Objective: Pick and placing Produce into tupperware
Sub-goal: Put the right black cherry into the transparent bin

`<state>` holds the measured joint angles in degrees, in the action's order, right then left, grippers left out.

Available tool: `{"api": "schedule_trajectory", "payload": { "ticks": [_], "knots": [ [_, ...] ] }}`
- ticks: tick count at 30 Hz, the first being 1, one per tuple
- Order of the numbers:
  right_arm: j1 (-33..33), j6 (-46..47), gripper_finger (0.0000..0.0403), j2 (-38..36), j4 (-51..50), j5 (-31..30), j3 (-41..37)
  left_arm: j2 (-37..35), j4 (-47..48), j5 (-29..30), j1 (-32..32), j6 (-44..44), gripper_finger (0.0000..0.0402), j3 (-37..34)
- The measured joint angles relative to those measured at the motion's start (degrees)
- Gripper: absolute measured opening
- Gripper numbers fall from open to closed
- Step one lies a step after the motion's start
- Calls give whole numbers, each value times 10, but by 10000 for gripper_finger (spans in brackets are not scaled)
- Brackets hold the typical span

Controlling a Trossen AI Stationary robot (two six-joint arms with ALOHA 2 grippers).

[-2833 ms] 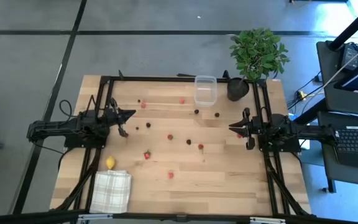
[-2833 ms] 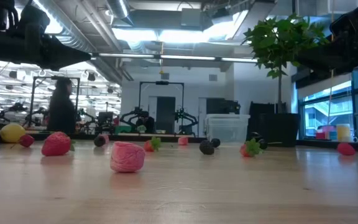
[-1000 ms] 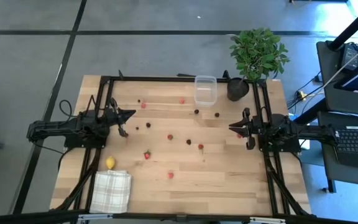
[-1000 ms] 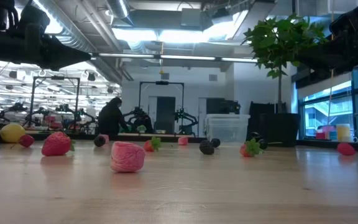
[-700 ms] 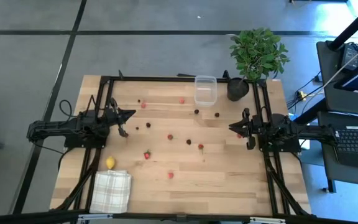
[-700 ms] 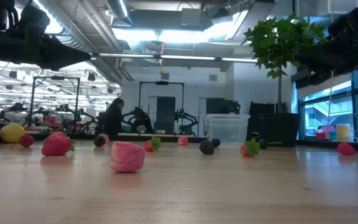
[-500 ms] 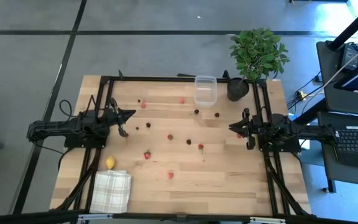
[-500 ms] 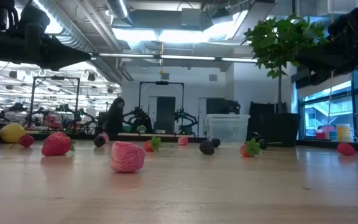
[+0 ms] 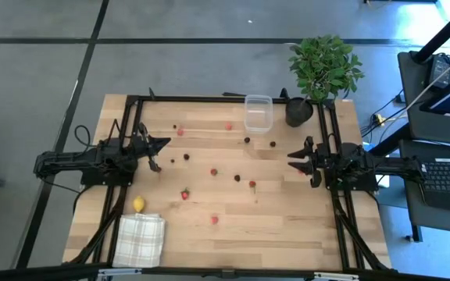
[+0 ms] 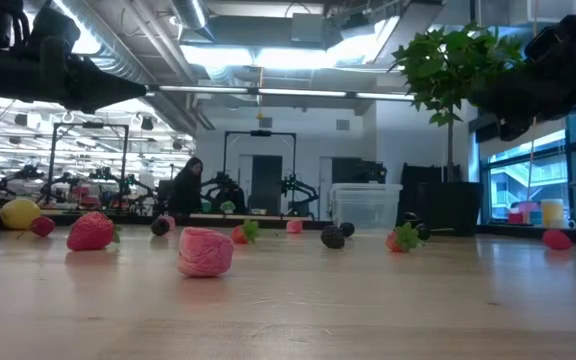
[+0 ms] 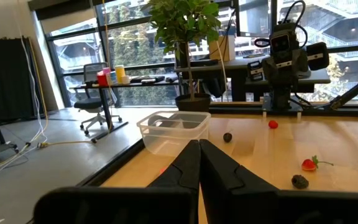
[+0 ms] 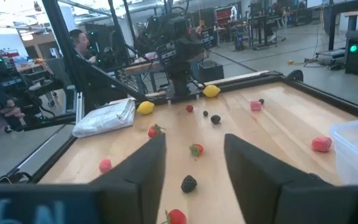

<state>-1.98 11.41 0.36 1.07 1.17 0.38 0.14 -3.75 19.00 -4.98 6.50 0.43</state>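
Sitting empty, clear tupperware [image 9: 258, 113] — rounded corners

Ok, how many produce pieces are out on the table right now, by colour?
From all views:
Red pieces: 8
Dark berries: 6
Yellow lemons: 2
Total: 16
The second lemon is by the left arm.

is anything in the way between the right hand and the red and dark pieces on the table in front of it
Nothing visible. The right hand hangs open over a red piece at the table's right side; the nearest strawberry and dark berry lie apart on open table, with nothing between.
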Motion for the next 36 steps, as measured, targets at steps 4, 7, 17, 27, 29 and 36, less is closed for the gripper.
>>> {"api": "schedule_trajectory", "payload": {
  "ticks": [4, 7, 17, 27, 29, 36],
  "knots": [
    [0, -7, 202, 0, 14, 0, 0, 0, 0, 0, 0, -2, 0, 0],
    [0, -10, 213, 0, 25, 0, 0, 0, 0, -2, 0, -10, 4, 0],
    [0, -16, 218, 0, 44, -69, 0, 0, 0, -36, 0, -13, 115, 0],
    [-4, 36, 218, 66, 69, -226, 2, 0, -13, -36, 0, 16, 157, 0],
    [-11, 64, 218, 92, 68, -269, 11, 0, -22, -36, 0, 16, 157, 0],
    [-38, 93, 218, 175, 70, -286, 45, 0, -50, -36, 0, 17, 157, 0]
  ]
}}
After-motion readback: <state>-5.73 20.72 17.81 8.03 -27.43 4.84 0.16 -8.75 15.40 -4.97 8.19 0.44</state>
